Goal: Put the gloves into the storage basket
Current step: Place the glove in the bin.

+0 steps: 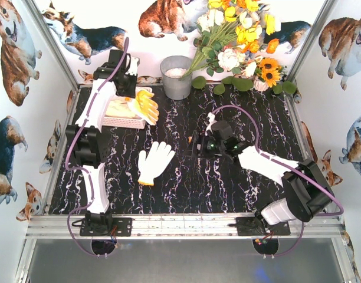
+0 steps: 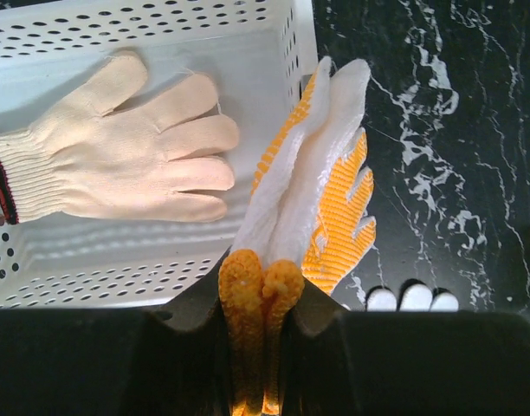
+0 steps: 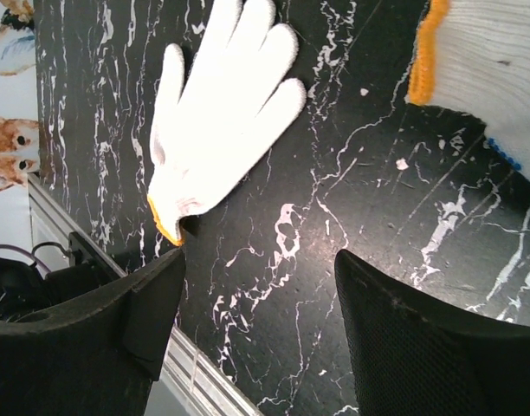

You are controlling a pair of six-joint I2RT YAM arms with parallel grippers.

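My left gripper (image 1: 132,98) (image 2: 258,290) is shut on the orange cuff of a white glove with a yellow palm (image 1: 145,106) (image 2: 321,182). The glove hangs over the right rim of the white lattice storage basket (image 1: 118,122) (image 2: 161,26). A cream glove (image 2: 118,152) lies flat inside the basket. A white glove with yellow cuff trim (image 1: 154,162) (image 3: 222,113) lies on the table mid-left. My right gripper (image 1: 195,144) (image 3: 256,303) is open and empty, low over the table to its right. Another white glove with an orange cuff (image 3: 490,69) lies just beyond it.
A grey metal bucket (image 1: 176,76) stands at the back centre beside a bunch of artificial flowers (image 1: 239,35). The black marble tabletop (image 1: 227,188) is walled by white panels. A metal rail (image 1: 186,225) runs along the near edge.
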